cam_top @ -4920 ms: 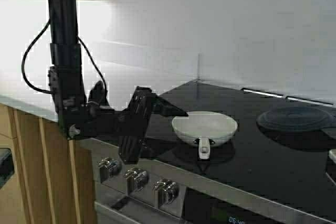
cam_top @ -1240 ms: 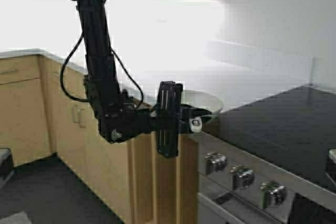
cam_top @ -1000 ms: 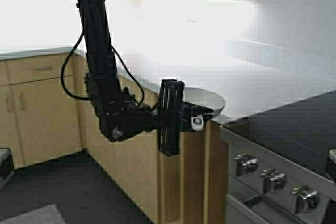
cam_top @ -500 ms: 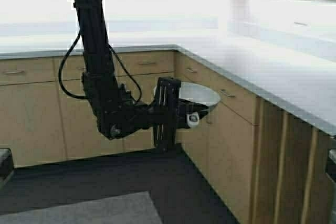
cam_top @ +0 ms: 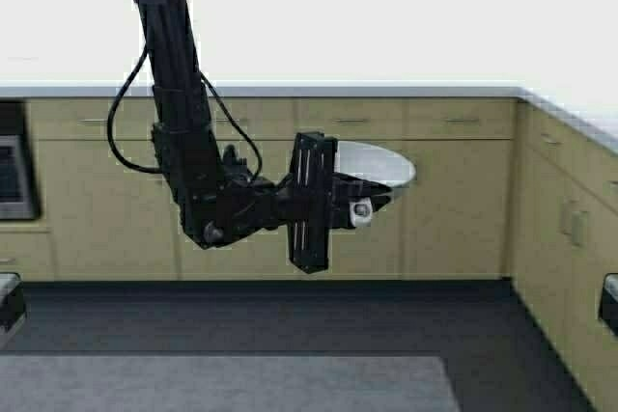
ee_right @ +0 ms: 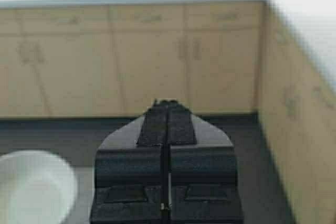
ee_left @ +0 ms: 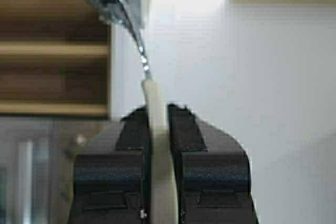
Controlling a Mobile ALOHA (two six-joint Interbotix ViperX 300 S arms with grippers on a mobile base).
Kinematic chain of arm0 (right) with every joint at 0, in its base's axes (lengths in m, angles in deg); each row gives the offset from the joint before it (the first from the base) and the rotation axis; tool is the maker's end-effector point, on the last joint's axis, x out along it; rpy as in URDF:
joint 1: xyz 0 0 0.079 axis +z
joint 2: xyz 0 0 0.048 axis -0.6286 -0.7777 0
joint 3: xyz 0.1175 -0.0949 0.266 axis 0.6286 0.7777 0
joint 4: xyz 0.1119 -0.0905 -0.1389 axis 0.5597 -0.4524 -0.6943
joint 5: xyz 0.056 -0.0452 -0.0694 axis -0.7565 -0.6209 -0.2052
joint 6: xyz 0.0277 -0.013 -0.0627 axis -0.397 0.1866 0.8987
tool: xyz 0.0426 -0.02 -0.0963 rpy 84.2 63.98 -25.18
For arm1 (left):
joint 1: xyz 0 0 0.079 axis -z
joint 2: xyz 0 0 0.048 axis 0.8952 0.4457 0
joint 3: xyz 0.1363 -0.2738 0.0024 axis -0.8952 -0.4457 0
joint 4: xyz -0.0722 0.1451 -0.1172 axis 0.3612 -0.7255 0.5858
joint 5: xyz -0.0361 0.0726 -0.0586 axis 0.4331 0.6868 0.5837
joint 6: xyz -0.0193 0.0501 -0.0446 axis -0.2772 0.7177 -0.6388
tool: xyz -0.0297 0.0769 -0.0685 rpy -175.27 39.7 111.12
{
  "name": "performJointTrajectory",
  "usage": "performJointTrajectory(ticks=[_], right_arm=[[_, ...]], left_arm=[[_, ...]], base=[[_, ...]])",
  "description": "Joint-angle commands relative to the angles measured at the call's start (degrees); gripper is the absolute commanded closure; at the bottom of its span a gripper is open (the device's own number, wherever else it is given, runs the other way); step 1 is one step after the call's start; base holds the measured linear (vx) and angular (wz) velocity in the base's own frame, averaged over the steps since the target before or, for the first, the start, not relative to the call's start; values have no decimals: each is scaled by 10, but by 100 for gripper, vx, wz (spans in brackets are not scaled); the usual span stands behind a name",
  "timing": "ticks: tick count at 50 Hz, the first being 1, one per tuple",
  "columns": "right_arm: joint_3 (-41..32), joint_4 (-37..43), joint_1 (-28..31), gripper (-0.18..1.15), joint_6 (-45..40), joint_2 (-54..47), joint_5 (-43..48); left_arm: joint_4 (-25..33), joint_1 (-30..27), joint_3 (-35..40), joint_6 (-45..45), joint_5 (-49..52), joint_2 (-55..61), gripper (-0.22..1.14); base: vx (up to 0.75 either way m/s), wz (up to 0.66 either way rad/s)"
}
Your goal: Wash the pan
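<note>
The pan (cam_top: 379, 165), white and shallow, hangs in the air in front of the lower cabinets, held tilted by its short pale handle (ee_left: 157, 145). My left gripper (cam_top: 353, 204) is shut on that handle, and in the left wrist view the handle runs straight between the two black fingers (ee_left: 185, 129) of the left gripper (ee_left: 157, 113). The pan's bowl shows there only as a metal edge (ee_left: 118, 3). My right gripper (ee_right: 167, 104) is parked low on the right, shut on nothing.
A long pale countertop (cam_top: 319, 45) runs over wooden cabinets (cam_top: 454, 200), and more cabinets (cam_top: 570, 229) turn the corner on the right. An appliance front (cam_top: 12, 176) sits at far left. Below are dark floor and a grey mat (cam_top: 222, 383). An unidentified white round shape (ee_right: 31, 187) shows.
The robot has turned away from the stove, so the scene slid right and a straight run of cabinets now faces me. The left gripper took the pan off the stove and still holds it.
</note>
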Motion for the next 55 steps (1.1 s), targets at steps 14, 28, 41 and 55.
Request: performJointTrajectory(ticks=[14,28,41,55], right_arm=[[-10,1,1,91,-1,-10,4],[-11,0,1,91,-1,-15,5],[-14,-1,1,91,-2,-7,5],[-14,0,1,91,-1,-7,4]], left_arm=[[4,-6,-17,11,-11,-39,89],[8,-8,-41,11,-26,-49,89],[-1,-33,-69,14,-33,-67,89],[-11,-40,-67,12,-40,-59,89]], base=[[0,51],[5,42],[8,54],[10,60]])
